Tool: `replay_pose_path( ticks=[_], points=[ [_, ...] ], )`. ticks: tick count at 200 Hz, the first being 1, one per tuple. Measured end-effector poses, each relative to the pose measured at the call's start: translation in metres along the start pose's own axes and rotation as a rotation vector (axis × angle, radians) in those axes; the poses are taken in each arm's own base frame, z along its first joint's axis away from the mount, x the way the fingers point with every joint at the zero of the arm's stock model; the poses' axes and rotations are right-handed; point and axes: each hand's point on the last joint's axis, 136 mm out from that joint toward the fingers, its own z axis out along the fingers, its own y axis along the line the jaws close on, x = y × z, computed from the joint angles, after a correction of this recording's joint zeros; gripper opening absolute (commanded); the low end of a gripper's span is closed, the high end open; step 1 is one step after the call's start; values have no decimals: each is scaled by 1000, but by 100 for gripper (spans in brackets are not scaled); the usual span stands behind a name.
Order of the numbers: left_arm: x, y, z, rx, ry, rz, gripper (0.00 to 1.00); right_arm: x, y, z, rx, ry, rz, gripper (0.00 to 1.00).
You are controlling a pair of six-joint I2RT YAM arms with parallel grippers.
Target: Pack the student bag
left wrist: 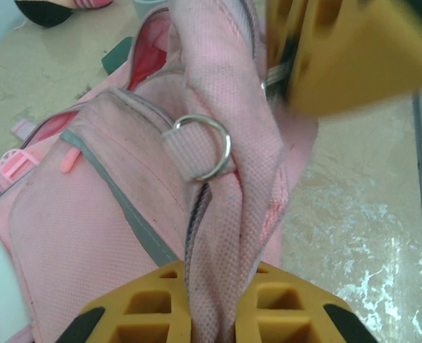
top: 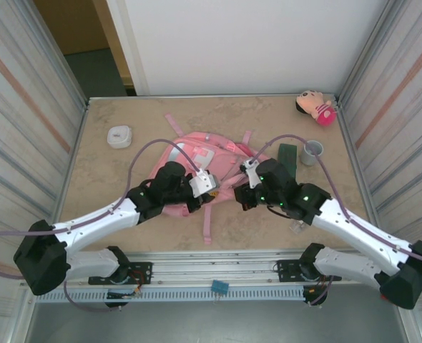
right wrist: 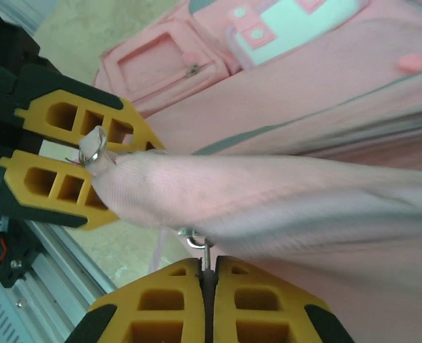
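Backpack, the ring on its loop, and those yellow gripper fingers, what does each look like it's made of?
Backpack: woven fabric, matte pink, likely synthetic; the grainy weave and soft folds show it. Ring: probably metal, with a shiny silver glint. Fingers of the left gripper: apparently hard plastic, matte yellow, with moulded hollow cells.

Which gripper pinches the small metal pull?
The right gripper, shut on the metal pull; the left gripper instead clamps a fabric fold of the student bag.
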Motion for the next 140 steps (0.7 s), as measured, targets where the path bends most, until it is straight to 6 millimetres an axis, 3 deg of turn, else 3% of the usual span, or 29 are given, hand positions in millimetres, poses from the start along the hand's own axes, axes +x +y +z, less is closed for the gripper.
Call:
replay_pose_path(
  ticks=[20,33,36,39,43,69,109,128,140],
  points=[
    [6,6,-4,-17,14,17,36,-2,-8,-10,1,-2,17,0],
    [13,7,-6,-22,32,20,58,4,-7,-9,-12,34,17,0],
    [15,7,-7,-23,39,10,67,6,-7,-9,-16,43,19,0],
    [16,7,-8,-22,43,16,92,8,-6,-8,-21,55,19,0],
    [19,8,-9,-24,50,7,98,10,-6,-7,-27,68,21,0],
    [20,2,-15,-27,59,18,99,23,2,0,-76,140,32,0],
    [-19,-41,-20,-20,-35,202,98,18,29,1,-190,193,53,0],
    [-24,-45,-18,-44,-43,248,78,13,44,-1,-235,203,43,0],
    [-21,-38,-14,-81,-21,256,55,12,52,-2,-260,212,36,0]
  ],
)
